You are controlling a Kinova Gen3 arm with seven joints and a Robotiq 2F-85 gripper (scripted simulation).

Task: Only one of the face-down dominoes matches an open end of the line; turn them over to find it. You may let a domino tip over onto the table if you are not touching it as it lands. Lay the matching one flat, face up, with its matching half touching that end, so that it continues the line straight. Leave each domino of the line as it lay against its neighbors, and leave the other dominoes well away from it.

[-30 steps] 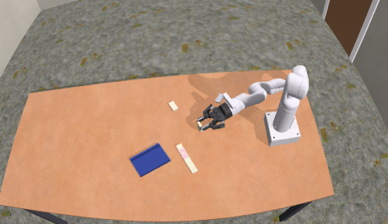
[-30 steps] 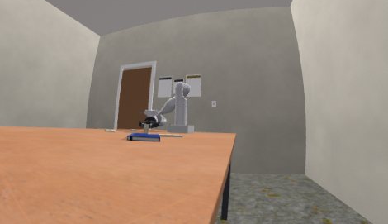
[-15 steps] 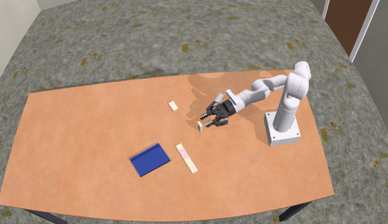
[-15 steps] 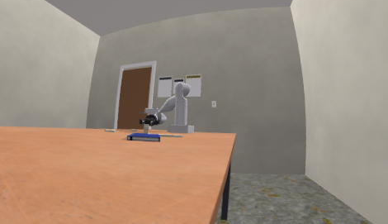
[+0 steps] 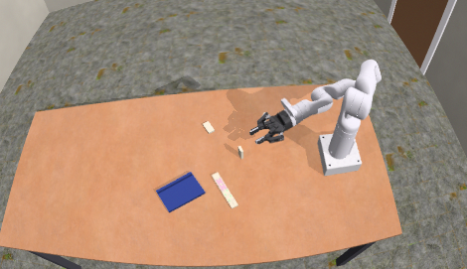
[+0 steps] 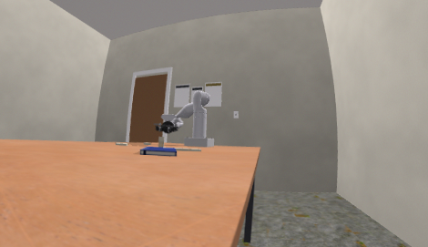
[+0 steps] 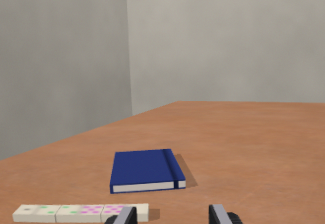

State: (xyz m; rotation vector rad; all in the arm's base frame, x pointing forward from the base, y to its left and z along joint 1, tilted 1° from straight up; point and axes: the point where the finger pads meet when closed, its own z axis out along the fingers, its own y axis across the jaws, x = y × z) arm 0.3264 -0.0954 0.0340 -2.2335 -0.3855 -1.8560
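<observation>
The line of face-up dominoes (image 5: 225, 190) lies flat near the table's front, right of the blue book. In the wrist view the line (image 7: 80, 212) shows green and pink pips. One cream domino (image 5: 240, 152) stands upright on its end between the line and my gripper; it also shows in the exterior view (image 6: 160, 140). Another domino (image 5: 208, 127) lies flat farther back to the left. My gripper (image 5: 259, 135) hovers above and behind the standing domino, apart from it. Its fingers are open with nothing between them.
A blue book (image 5: 180, 192) lies flat left of the line, and also shows in the wrist view (image 7: 147, 171). The arm's white base (image 5: 340, 158) stands at the table's right side.
</observation>
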